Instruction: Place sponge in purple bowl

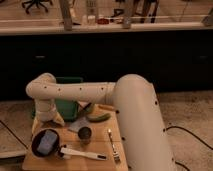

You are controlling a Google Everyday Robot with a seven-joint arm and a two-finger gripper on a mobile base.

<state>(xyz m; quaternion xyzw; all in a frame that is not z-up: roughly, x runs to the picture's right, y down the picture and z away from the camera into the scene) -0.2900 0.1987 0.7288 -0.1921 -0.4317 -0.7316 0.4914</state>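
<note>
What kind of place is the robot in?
Probably an office or lab building: an office chair stands behind a railing up top, and the gripper hangs over a purple bowl on a small wooden table.

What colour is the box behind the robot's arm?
The box is green, in the camera view. The hand hovers over the purple bowl.

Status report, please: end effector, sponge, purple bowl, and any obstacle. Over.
End effector just above purple bowl, at its far edge. Sponge lying inside bowl. Dark cup and white brush beside bowl, not blocking.
</note>
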